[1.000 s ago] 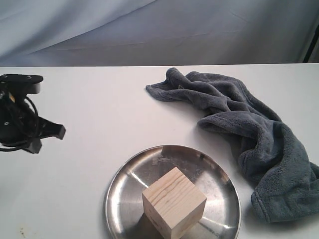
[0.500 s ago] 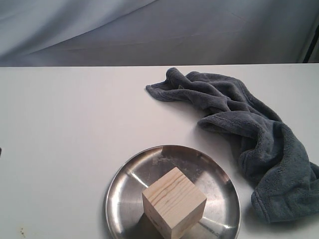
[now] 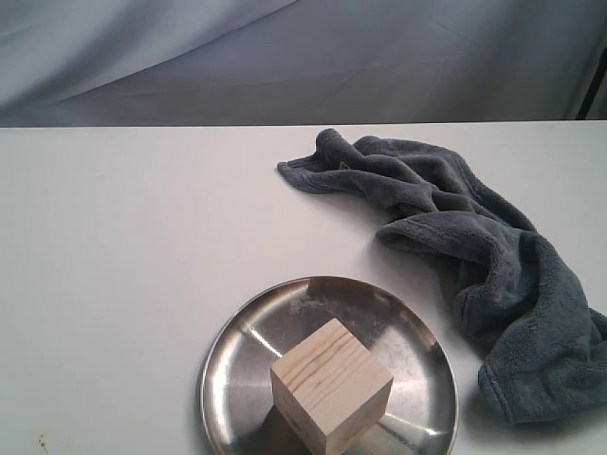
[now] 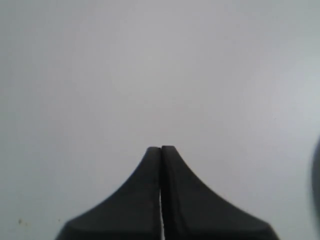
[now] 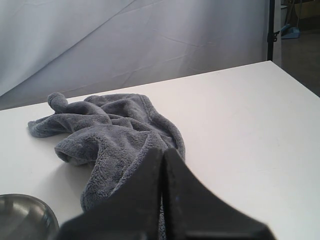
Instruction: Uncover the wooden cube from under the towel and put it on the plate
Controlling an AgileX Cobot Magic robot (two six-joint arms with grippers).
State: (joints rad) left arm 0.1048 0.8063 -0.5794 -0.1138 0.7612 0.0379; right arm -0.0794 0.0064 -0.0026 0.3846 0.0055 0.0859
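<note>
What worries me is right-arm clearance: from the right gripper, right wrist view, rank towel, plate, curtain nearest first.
1. towel, just ahead of the right gripper.
2. plate, off to one side.
3. curtain, beyond the table's far edge.

Left gripper (image 4: 161, 148): withdrawn, out of the exterior view.
Table (image 3: 114, 246): its left edge showed the gripper a second ago.

The setting looks like a robotics lab or a staged test booth. A plain white table (image 3: 142, 237) fills the exterior view. A creased grey-blue cloth backdrop (image 3: 285, 57) hangs behind it at twelve o'clock. In the right wrist view a black stand pole (image 5: 271, 30) rises at that backdrop's edge.
</note>
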